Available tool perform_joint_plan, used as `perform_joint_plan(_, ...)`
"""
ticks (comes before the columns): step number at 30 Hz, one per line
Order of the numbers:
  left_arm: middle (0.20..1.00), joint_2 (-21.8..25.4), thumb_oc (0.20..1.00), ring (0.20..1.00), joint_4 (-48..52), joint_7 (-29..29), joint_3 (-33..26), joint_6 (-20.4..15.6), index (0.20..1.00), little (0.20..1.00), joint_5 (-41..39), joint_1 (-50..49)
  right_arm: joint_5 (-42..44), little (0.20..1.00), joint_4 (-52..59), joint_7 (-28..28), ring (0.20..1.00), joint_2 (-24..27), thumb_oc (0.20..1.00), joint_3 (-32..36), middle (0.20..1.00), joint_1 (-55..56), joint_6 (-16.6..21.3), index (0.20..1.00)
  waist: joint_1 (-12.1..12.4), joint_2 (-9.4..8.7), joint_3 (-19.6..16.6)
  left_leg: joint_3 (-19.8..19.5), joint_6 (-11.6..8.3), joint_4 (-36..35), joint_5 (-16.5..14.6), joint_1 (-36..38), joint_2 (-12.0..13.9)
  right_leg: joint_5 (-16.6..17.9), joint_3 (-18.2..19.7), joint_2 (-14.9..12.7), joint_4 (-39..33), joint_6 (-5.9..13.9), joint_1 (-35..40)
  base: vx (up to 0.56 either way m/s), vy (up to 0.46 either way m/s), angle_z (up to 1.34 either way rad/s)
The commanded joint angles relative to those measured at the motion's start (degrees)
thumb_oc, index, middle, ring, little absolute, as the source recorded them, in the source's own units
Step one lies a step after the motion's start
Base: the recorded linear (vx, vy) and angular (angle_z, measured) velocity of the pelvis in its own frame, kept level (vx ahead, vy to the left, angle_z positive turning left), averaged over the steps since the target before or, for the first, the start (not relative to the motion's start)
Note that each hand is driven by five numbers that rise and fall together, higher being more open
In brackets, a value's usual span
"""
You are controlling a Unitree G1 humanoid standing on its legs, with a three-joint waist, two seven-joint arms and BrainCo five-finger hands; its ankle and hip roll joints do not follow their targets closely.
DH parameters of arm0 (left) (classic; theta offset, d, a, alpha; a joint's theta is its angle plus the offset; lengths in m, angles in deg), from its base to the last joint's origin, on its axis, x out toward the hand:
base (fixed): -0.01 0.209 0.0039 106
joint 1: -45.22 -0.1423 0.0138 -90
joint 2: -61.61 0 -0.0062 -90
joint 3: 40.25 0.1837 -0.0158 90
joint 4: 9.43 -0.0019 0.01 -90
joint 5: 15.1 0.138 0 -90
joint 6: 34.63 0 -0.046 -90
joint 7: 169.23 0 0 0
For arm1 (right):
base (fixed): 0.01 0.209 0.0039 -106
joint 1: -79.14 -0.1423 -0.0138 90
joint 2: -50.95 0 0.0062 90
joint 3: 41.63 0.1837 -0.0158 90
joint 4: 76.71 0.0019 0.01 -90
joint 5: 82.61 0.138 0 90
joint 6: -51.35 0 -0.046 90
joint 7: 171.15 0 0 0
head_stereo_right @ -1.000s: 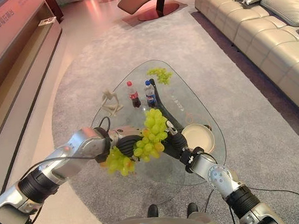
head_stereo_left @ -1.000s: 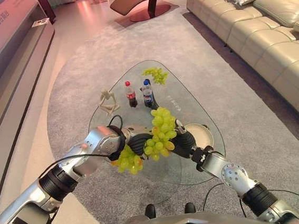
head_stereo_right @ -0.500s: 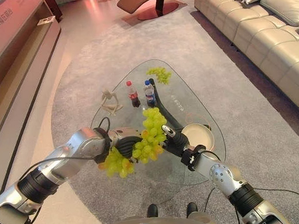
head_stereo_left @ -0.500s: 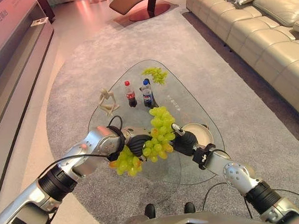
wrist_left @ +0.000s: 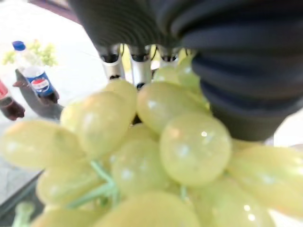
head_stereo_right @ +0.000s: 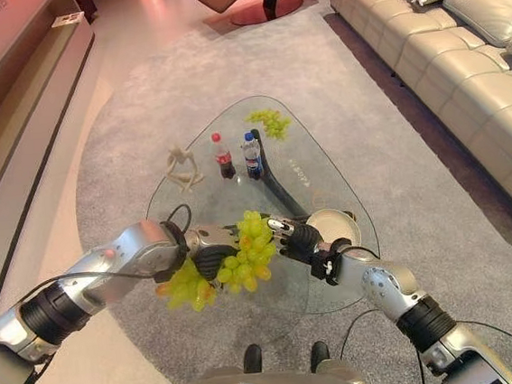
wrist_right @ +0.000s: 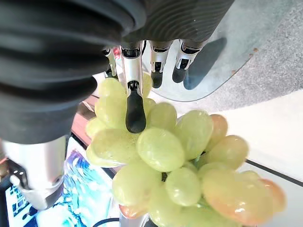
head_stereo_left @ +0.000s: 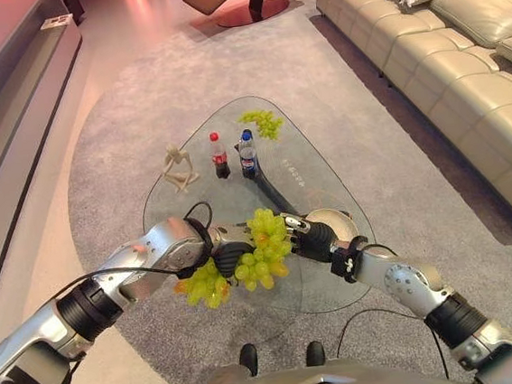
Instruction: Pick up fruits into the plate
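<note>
My left hand (head_stereo_left: 230, 256) is shut on a bunch of green grapes (head_stereo_left: 205, 286) that hangs below it over the glass table's near edge; up close the bunch (wrist_left: 189, 146) lies in front of its fingers (wrist_left: 137, 66). My right hand (head_stereo_left: 310, 239) is open against a second green bunch (head_stereo_left: 262, 250), with a dark-tipped finger (wrist_right: 135, 109) pressed on those grapes (wrist_right: 161, 149). The two bunches hang side by side, almost touching. The pale round plate (head_stereo_left: 339, 224) sits on the table just right of my right hand. A third bunch (head_stereo_left: 263, 123) lies at the table's far end.
The glass table (head_stereo_left: 309, 173) also carries two small bottles (head_stereo_left: 220, 155) (head_stereo_left: 247, 154) and a small wooden figure (head_stereo_left: 177, 168). A beige sofa (head_stereo_left: 462, 72) runs along the right, a long low cabinet (head_stereo_left: 10, 89) along the left. Grey rug surrounds the table.
My right hand has turned and come down a little beside the grapes. The whole view has shifted slightly.
</note>
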Motion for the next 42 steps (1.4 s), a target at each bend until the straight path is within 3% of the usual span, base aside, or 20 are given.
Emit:
perform_joint_plan(1, 0.2, -0.9, 0.2, 0.2, 3.3, 0.7, 1.3, -2.1, 0.2, 0.2, 0.7, 6.4, 2.2, 1.0, 3.0, 0.8, 1.0, -2.4, 1.0, -1.6, 1.0, -5.0, 0.4, 1.0, 0.9, -1.04, -0.4, 6.2, 1.23, 3.1, -7.2, 3.2, -0.6, -2.1, -0.3, -0.9, 0.3, 2.55, 2.5, 0.0, 0.0, 0.0)
perform_joint_plan(25, 0.2, -2.9, 0.2, 0.2, 3.6, 3.8, 3.0, -1.9, 0.2, 0.2, 2.1, 10.2, 2.2, 1.0, 0.9, 2.1, 1.0, -4.4, 1.0, -3.1, 1.0, -4.7, -3.2, 1.0, 0.8, -0.63, -0.5, 4.9, 1.05, 3.1, -7.2, 3.4, -0.7, -2.5, -0.6, -0.9, 0.4, 2.31, 2.8, 0.0, 0.0, 0.01)
perform_joint_plan(26, 0.2, -3.2, 0.2, 0.2, 3.5, 4.0, 3.2, -1.5, 0.2, 0.2, 2.4, 10.3, 2.4, 0.652, 0.7, 2.2, 0.652, -4.6, 0.652, -3.3, 0.652, -5.0, -3.5, 0.652, 0.8, -0.64, -0.4, 4.9, 1.05, 3.0, -7.2, 3.5, -0.7, -2.6, -0.6, -0.9, 0.5, 2.31, 2.9, 0.02, 0.005, 0.07)
perform_joint_plan(27, 0.2, -3.4, 0.2, 0.2, 3.3, 4.0, 3.5, -1.2, 0.2, 0.2, 2.4, 10.6, 2.5, 0.2, 0.8, 2.1, 0.2, -4.7, 0.2, -3.5, 0.2, -5.1, -3.3, 0.2, 0.8, -0.62, -0.4, 4.9, 1.04, 3.0, -7.2, 3.5, -0.7, -2.6, -0.7, -0.9, 0.5, 2.3, 2.9, 0.01, 0.008, 0.05)
perform_joint_plan(42, 0.2, -6.0, 0.2, 0.2, 0.7, 4.3, 5.6, 0.3, 0.2, 0.2, 2.7, 13.5, 2.6, 0.2, -1.3, 2.3, 0.2, -5.8, 0.2, -3.4, 0.2, -6.5, -4.0, 0.2, 0.5, -0.63, -0.9, 4.7, 1.0, 3.2, -7.4, 3.8, -0.8, -3.0, -0.7, -0.9, 0.7, 2.17, 3.4, 0.0, 0.003, 0.01)
